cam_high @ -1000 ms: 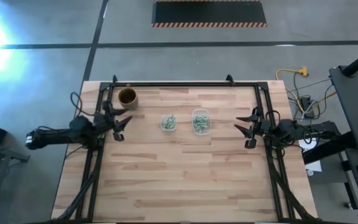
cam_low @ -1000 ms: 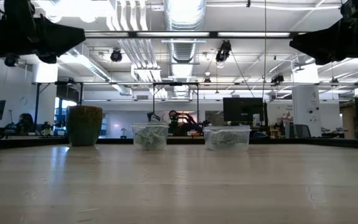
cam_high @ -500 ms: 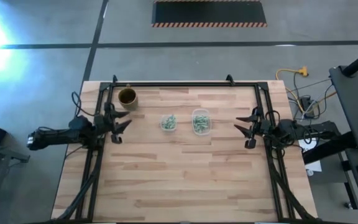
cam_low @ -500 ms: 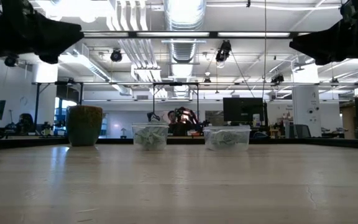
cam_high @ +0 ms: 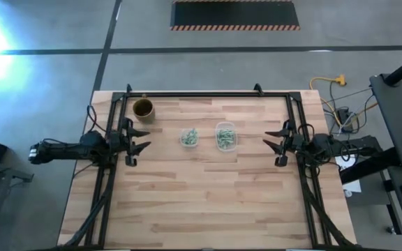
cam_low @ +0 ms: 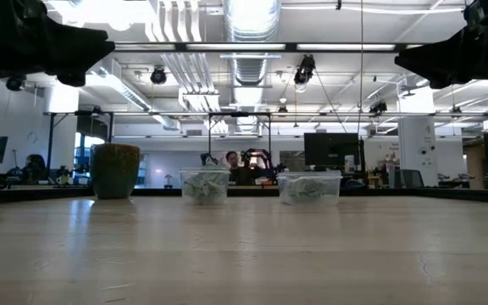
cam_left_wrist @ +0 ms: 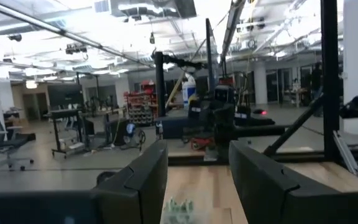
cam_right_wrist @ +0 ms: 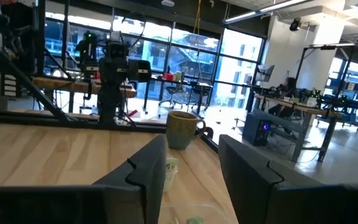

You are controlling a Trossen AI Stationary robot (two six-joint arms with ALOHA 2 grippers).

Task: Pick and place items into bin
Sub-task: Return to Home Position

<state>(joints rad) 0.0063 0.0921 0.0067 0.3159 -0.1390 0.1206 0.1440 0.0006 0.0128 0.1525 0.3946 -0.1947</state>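
Observation:
Small green-and-white pieces lie inside two clear plastic tubs near the table's middle: a smaller tub (cam_high: 189,137) and a larger tub (cam_high: 225,136). In the low view the smaller tub (cam_low: 204,185) and the larger one (cam_low: 309,187) stand upright on their bases. My left gripper (cam_high: 144,140) hovers open above the table's left side, pointing at the tubs. In the left wrist view the pieces (cam_left_wrist: 179,209) show between its fingers (cam_left_wrist: 143,180). My right gripper (cam_high: 271,145) hovers open at the right side, facing the tubs.
A brown round cup (cam_high: 143,109) stands near the far left corner, also seen as the cup (cam_right_wrist: 182,129) past the right gripper. A black frame (cam_high: 201,95) runs along the far edge and both sides. Bare wood (cam_high: 201,202) fills the near half.
My left gripper has swung a little toward the table's near edge and has turned from slanting toward the far side to pointing straight at the table's right. The right arm and the tubs have kept still.

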